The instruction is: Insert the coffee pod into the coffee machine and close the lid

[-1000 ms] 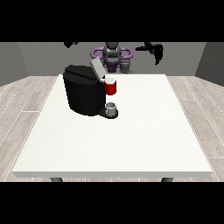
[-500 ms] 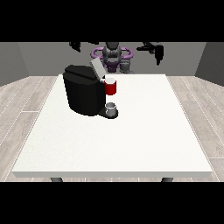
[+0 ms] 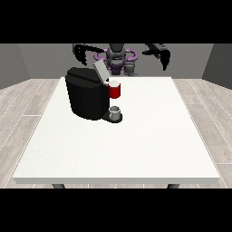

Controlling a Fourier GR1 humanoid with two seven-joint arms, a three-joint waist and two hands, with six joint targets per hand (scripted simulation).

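Table: white, fills the middle of the frame; bare front half.
Machine: black block, left of centre on the table. Red collar on its right side, dark base below it.
Lid: pale grey flap, tilted up and back at the machine's top right. Not closed.
Cup: small grey cylinder on the machine's base, directly under the red collar.
Pod: I cannot make it out for sure in this view.
Hand at view's left: upper left, raised above the machine, fingers curled downward, holding nothing.
Hand at view's right: upper right, raised clear of the table, fingers hanging curled, holding nothing.
Progress (judgement): pod not yet grasped; insertion and lid both remain.
Risk 1: the pod is small and smooth-sided; a reach from above could tip it.
Risk 2: the raised lid stands close to the collar; a hand carrying the pod could strike it and shut it early.
Risk 3: the hand at view's left, coming down, could shove the machine.
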